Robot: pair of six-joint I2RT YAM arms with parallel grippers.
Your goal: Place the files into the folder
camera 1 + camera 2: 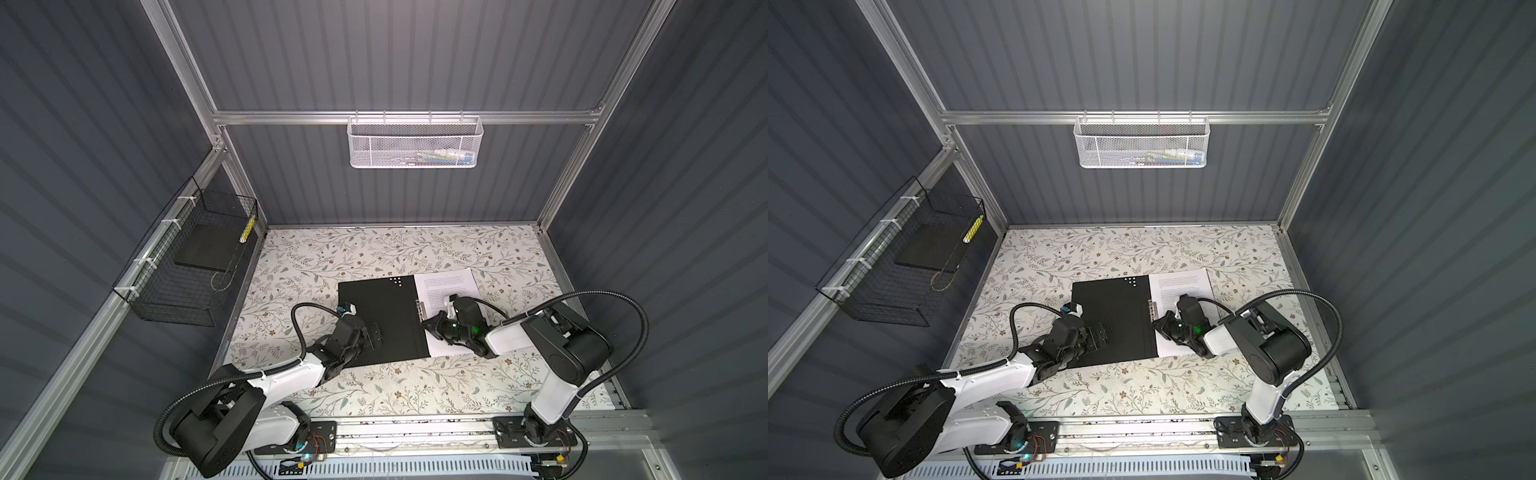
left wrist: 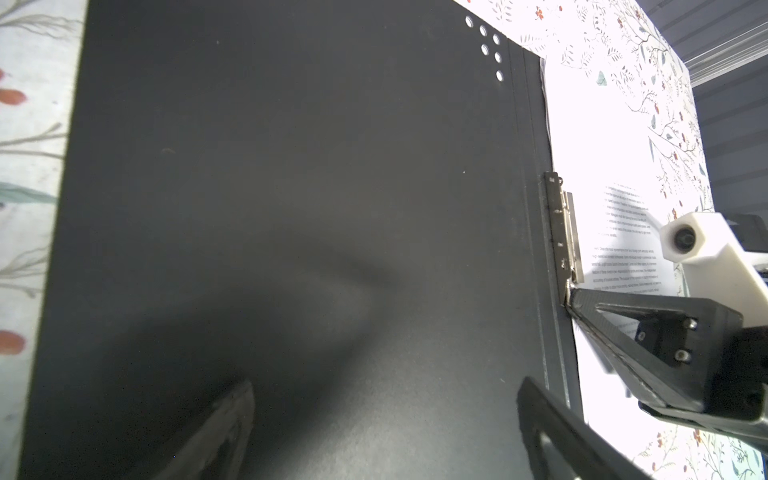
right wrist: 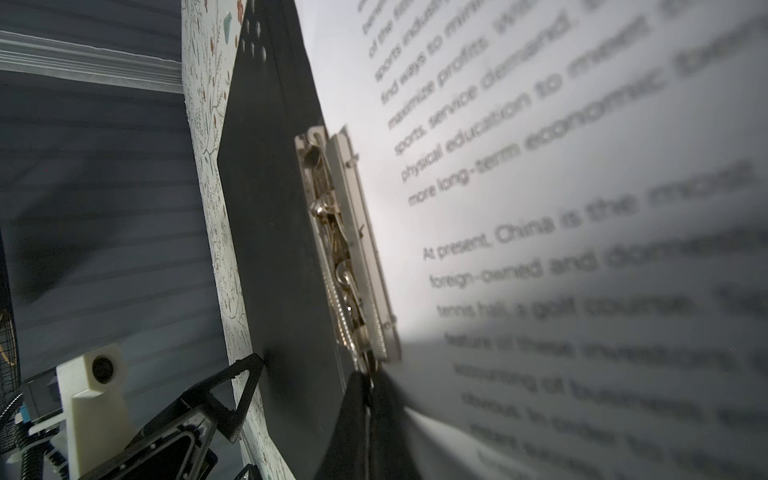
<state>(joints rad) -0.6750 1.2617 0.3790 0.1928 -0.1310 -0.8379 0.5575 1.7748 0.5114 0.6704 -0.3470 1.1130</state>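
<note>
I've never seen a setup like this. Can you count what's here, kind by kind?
Black open folder: 1
Stack of white printed paper sheets: 1, sheets uncountable
Hanging baskets: 2, white mesh basket and black wire basket
Robot grippers: 2, left gripper and right gripper
Total: 6

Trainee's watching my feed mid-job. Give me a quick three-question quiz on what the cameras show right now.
1. True or false: the folder lies open, black inside up, with the files on one half.
2. The right end effector has its closed tips at: A) the metal clip; B) the folder's dotted corner; C) the files' far edge.
3. Fill in: the left end effector, over the folder's bare half, is ____ (open/shut).
Key: 1 true; 2 A; 3 open.
</note>
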